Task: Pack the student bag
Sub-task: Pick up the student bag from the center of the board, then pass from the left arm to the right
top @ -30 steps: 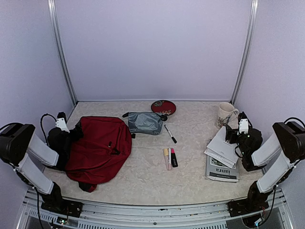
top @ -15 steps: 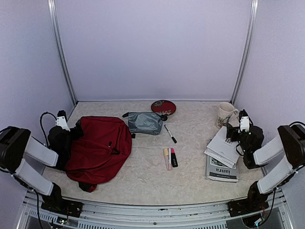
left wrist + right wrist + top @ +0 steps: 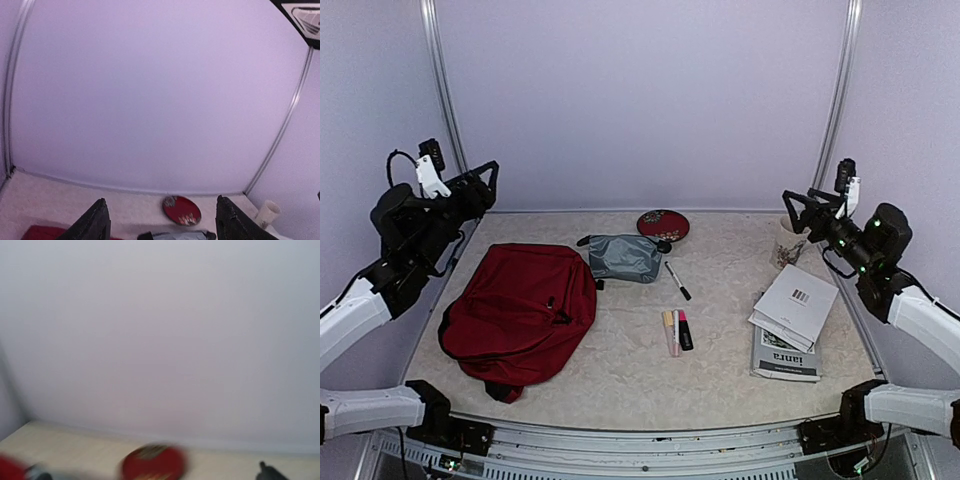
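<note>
The student bag (image 3: 525,305), a dark red backpack, lies flat and closed on the left of the table; its edge shows in the left wrist view (image 3: 42,233). My left gripper (image 3: 483,187) is raised high above the table's far left corner, well clear of the bag. In the left wrist view it (image 3: 164,222) is open and empty, with the fingers wide apart. My right gripper (image 3: 798,204) is raised at the far right above the mug (image 3: 794,240) and looks open and empty. The right wrist view is blurred and shows only one fingertip (image 3: 270,473).
A grey zip pouch (image 3: 623,257) and a red plate (image 3: 663,224) lie at the back middle, with a black pen (image 3: 678,281) beside them. Three highlighters (image 3: 676,331) lie at the centre. White booklets (image 3: 795,305) sit on a newspaper (image 3: 785,358) at the right.
Both arms have swung up from resting low at the table's sides to high raised poses. The bag and the booklets are now uncovered. Nothing on the table has moved.
</note>
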